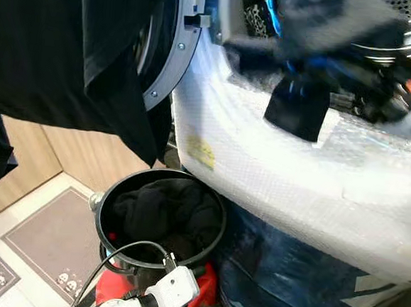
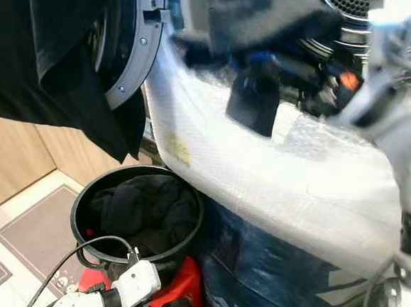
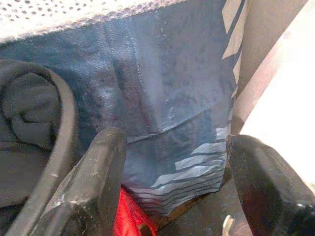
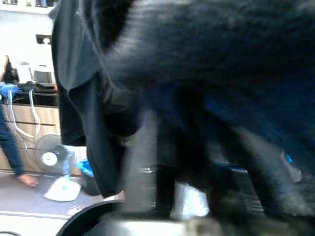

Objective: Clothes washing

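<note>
A washing machine wrapped in bubble wrap (image 1: pixel 282 174) stands ahead, its door (image 1: pixel 171 65) swung open and its drum (image 2: pixel 352 5) at the top right. My right gripper (image 1: pixel 298 61), blurred, is at the drum mouth, open under a dark garment (image 1: pixel 330 21) that drapes over it, with a flap hanging below. A black bucket (image 1: pixel 101 216) on the floor holds dark clothes (image 1: pixel 162 210). My left gripper (image 3: pixel 172 196) is low beside the bucket, open, nothing between its fingers. A black shirt (image 1: pixel 57 42) hangs at the upper left.
A blue woven bag (image 1: pixel 288 281) leans against the machine's base, a red object (image 1: pixel 206 285) beside it. A grey mat (image 1: pixel 49 241) lies on the floor, with wooden cabinets (image 1: pixel 84 155) behind. The right wrist view catches a person's leg (image 4: pixel 7 142) and a floor fan (image 4: pixel 49 158).
</note>
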